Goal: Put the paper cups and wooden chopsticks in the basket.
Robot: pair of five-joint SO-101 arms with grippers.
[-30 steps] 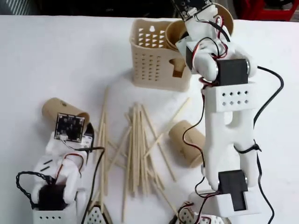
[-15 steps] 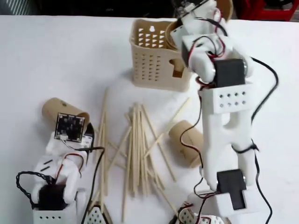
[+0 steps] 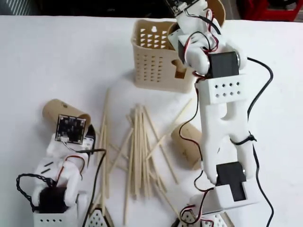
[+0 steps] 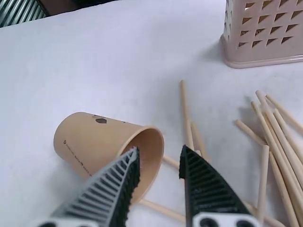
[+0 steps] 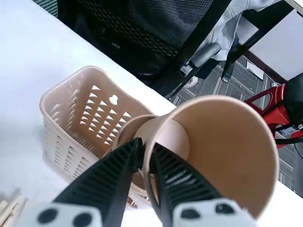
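Cup (image 5: 227, 142) rim pinched in right claw (image 5: 144, 145), just beside basket (image 5: 66, 123); left claw (image 4: 158, 151) parted near fallen cup (image 4: 90, 139)

Table (image 3: 57, 56): white and flat.
Basket (image 3: 154, 61): stands upright on the table, near the far edge.
Chopsticks (image 3: 138, 146): a loose pile of wooden sticks lying flat in front of the basket, some crossing.
First paper cup (image 3: 57, 109): on its side, in front of the basket, far off to its left.
Second paper cup (image 3: 187, 142): on its side, in front of the basket, a bit to its right, partly hidden.
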